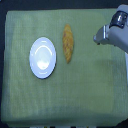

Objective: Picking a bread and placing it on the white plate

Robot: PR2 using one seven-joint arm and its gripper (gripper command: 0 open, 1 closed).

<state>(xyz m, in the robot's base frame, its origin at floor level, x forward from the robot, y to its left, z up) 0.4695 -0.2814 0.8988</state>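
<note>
The bread (68,44) is a long golden-brown loaf with tapered ends, lying lengthwise on the green cloth just to the exterior view's right of the white plate (42,58). Nothing lies on the round glossy plate. My gripper (98,37) comes in from the upper right corner, well to the right of the bread and apart from it. Its tip is blurred, so I cannot tell how the fingers stand. Nothing seems to be held in it.
A pale green cloth (75,95) covers the table. Its edges run near the frame's borders, with dark floor beyond at the top and bottom. The grey arm (119,27) fills the upper right corner.
</note>
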